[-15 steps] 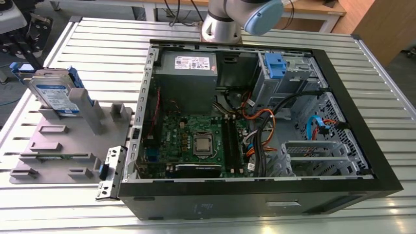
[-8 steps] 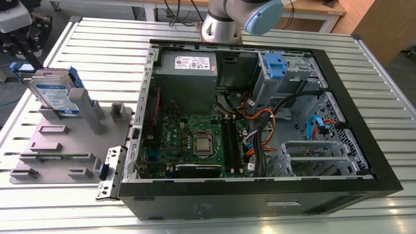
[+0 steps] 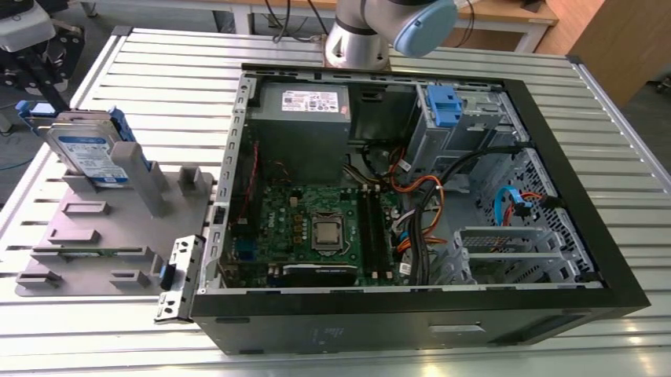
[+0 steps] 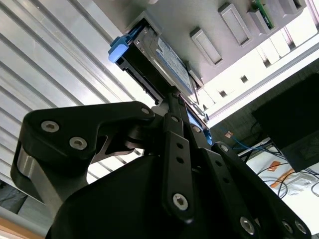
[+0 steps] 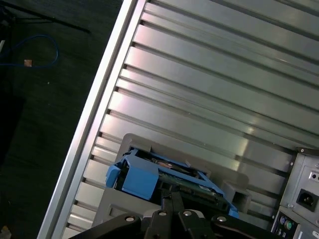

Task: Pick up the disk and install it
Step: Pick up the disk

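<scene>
As it stands upright: flat silver disk [image 3: 90, 154], blue-railed.

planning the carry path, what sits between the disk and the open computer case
In the exterior view, the grey holder tray with its upright blocks lies between the disk and the computer case.
</scene>
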`<control>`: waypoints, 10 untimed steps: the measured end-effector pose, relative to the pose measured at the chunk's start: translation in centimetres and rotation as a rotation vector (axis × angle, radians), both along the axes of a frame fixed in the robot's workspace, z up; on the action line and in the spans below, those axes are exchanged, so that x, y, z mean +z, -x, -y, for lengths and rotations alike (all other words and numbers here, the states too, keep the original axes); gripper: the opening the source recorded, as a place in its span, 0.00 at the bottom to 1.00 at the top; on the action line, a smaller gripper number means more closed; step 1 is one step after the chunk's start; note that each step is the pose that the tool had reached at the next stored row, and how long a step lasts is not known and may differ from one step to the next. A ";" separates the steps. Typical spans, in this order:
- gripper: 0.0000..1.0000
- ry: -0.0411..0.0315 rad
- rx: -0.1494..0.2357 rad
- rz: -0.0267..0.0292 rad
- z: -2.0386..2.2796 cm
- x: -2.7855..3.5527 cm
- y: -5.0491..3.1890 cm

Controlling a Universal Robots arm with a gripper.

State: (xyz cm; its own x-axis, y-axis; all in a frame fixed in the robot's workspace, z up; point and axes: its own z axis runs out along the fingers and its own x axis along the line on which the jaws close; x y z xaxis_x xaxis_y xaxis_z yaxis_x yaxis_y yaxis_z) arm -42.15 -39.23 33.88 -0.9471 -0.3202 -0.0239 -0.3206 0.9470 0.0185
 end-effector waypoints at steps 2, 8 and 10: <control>0.11 0.0000 0.000 0.0000 0.00 0.00 0.00; 0.11 0.0001 0.022 0.0000 0.00 0.00 0.00; 0.11 0.0000 0.044 0.0001 0.00 0.00 0.00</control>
State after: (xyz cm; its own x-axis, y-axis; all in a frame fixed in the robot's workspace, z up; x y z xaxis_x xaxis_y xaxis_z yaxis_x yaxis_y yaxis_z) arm -42.15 -39.23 33.87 -0.9322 -0.3612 -0.0240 -0.3617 0.9321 0.0185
